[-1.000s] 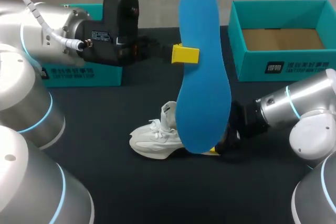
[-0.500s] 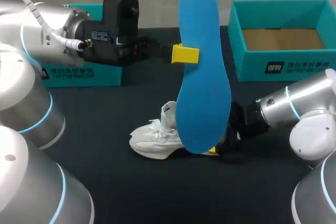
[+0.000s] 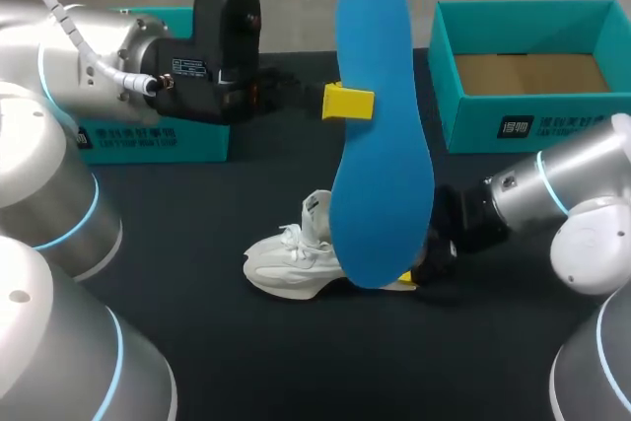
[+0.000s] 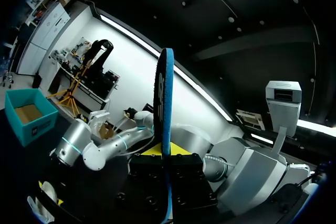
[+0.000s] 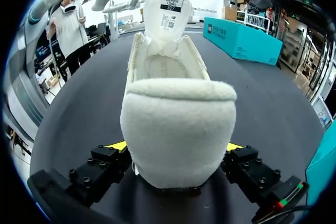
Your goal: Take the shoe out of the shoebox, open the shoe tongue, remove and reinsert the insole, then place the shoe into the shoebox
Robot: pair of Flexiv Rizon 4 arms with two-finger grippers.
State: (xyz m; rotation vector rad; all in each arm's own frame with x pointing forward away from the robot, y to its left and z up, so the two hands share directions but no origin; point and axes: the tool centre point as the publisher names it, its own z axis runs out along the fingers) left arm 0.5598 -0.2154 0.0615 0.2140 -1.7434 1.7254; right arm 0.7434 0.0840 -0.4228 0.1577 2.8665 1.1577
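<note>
- Our left gripper [image 3: 359,104] comes in from the far left. Its yellow-tipped fingers [image 3: 348,103] are clamped on a blue insole [image 3: 380,145], one on each face.
- The insole is held in the air above the middle of the tabletop [image 3: 197,342], with its broad face towards the head camera. In the left wrist view it shows edge-on between the fingers.
- A white shoe [image 3: 294,255] stands on its sole on the black tabletop, near the middle, with its toe pointing left. In the head view the insole hides the heel end.
- Our right gripper [image 5: 176,148] comes in low from the right. Its fingers [image 5: 116,146] are open on both sides of the heel, not holding the shoe.
- The right wrist view shows the shoe's mouth spread wide and the tongue standing up at the far end.
- A teal shoebox [image 3: 446,86] sits open at the far right, well apart from the shoe, and its brown floor shows.
- A second teal box piece [image 3: 148,140] lies at the far left, partly behind our left arm. We cannot tell whether it is a lid.
</note>
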